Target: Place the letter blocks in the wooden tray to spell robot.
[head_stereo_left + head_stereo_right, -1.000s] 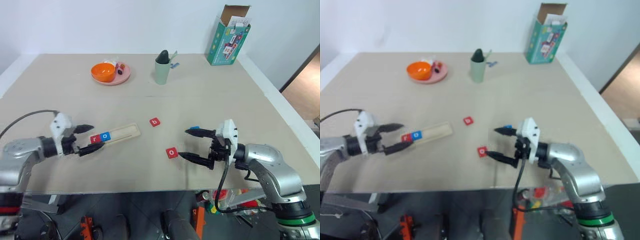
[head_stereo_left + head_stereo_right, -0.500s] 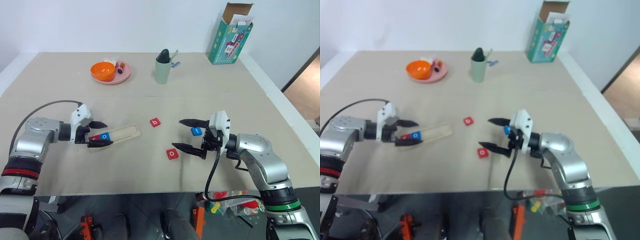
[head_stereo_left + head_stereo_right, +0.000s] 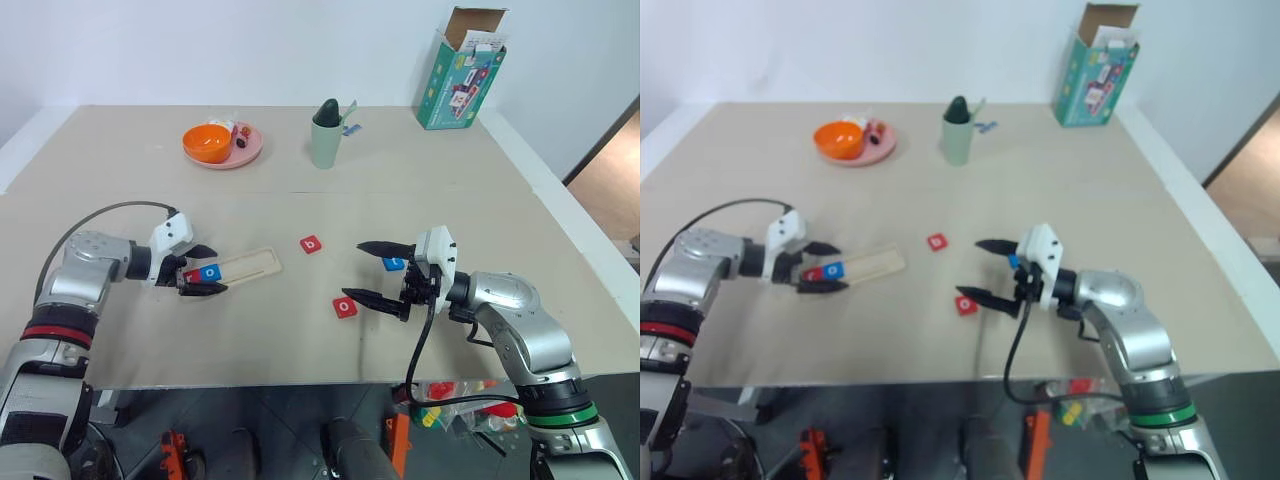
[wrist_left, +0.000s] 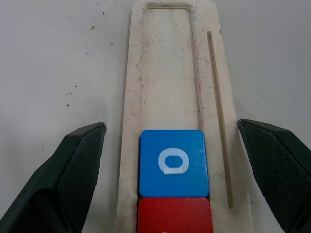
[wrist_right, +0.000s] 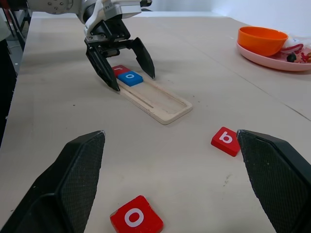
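The wooden tray lies left of centre with a red tile and a blue "o" tile side by side at its left end. My left gripper is open, its fingers straddling that end of the tray and the blue "o". A red "b" tile, a red "o" tile and a blue tile lie loose on the table. My right gripper is open and empty, just right of the red "o", with the blue tile between its fingers' bases.
An orange bowl sits on a pink plate at the back left. A green cup stands at the back centre and a teal carton at the back right. The table's front edge is close below both arms.
My left gripper has moved right, so its open fingers now straddle the tray's left end. The right gripper has hardly moved and stays open.
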You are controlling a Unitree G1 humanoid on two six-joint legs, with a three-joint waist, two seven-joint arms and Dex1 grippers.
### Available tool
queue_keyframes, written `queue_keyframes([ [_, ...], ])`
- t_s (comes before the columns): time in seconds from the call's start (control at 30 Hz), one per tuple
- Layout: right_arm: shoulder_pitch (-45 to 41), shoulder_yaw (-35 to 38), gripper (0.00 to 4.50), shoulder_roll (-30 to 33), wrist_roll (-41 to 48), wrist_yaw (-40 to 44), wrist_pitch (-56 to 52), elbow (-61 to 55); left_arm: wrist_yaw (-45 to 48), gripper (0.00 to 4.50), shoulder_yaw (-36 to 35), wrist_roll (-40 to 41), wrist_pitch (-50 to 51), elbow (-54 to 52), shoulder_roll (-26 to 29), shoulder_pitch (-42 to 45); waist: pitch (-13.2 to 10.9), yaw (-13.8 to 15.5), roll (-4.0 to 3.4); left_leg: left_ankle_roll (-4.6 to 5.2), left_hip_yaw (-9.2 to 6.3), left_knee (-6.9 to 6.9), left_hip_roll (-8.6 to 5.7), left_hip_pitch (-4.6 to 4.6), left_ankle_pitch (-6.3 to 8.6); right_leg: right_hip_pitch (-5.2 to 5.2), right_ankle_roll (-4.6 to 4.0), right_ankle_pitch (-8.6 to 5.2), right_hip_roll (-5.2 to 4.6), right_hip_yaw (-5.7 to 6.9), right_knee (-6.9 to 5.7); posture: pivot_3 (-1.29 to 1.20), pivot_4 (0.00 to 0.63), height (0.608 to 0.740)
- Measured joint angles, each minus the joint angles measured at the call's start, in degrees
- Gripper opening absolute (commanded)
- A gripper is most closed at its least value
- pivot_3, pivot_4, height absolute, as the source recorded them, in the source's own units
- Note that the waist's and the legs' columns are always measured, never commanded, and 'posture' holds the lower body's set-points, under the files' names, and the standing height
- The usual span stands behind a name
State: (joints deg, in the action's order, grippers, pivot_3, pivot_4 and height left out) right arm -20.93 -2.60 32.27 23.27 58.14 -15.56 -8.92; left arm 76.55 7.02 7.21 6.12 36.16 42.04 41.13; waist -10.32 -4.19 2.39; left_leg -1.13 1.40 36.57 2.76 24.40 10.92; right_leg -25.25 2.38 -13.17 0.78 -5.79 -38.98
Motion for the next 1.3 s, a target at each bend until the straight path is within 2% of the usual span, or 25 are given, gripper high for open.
queue_keyframes([
  [0.63, 0.4, 0.0, 4.48, -0.2, -0.1, -0.1, 0.5, 0.0, 1.6, 4.50, 0.4, -2.4, -3.9, 7.3, -1.3, 3.3, 0.0, 0.0, 0.00, 0.00, 0.00, 0.05, -0.01, -0.12, -0.04, 0.08, -0.03, 0.10, 0.01, -0.01, -0.06, 0.00, 0.150, 0.740],
  [0.67, 0.5, 0.0, 4.50, -0.2, -0.1, -0.1, 0.5, 0.0, 1.7, 3.95, 0.5, -2.7, -4.0, 7.6, -1.3, 3.5, 0.0, 0.0, 0.00, 0.00, 0.00, 0.05, -0.01, -0.13, -0.05, 0.08, -0.03, 0.11, 0.01, -0.01, -0.06, 0.00, 0.150, 0.740],
  [0.73, 0.8, 0.0, 4.50, -0.2, -0.2, -0.1, 0.5, 0.0, 1.6, 3.22, 0.5, -3.0, -4.5, 8.1, -1.3, 3.8, 0.0, -0.1, 0.00, 0.00, 0.01, 0.06, -0.01, -0.13, -0.06, 0.08, -0.03, 0.12, 0.01, -0.03, -0.06, 0.00, 0.150, 0.740],
  [1.07, 1.2, 0.0, 4.50, -0.2, -0.5, -0.5, 0.8, 0.0, 1.7, 3.20, 0.5, -3.4, -5.8, 8.1, -1.3, 3.8, 0.0, -0.1, 0.00, 0.00, 0.02, 0.05, 0.00, -0.13, -0.06, 0.09, -0.02, 0.13, 0.01, -0.03, -0.06, 0.00, 0.150, 0.740],
  [1.3, 1.1, 0.0, 4.50, -0.2, -0.5, -0.5, 1.1, 0.1, 4.2, 3.20, 3.2, -4.4, -6.0, 2.4, -3.2, 3.8, 0.0, 0.0, 0.01, 0.00, 0.01, 0.05, -0.01, -0.06, -0.06, 0.07, 0.02, 0.10, 0.00, -0.03, -0.05, 0.00, 0.150, 0.740],
])
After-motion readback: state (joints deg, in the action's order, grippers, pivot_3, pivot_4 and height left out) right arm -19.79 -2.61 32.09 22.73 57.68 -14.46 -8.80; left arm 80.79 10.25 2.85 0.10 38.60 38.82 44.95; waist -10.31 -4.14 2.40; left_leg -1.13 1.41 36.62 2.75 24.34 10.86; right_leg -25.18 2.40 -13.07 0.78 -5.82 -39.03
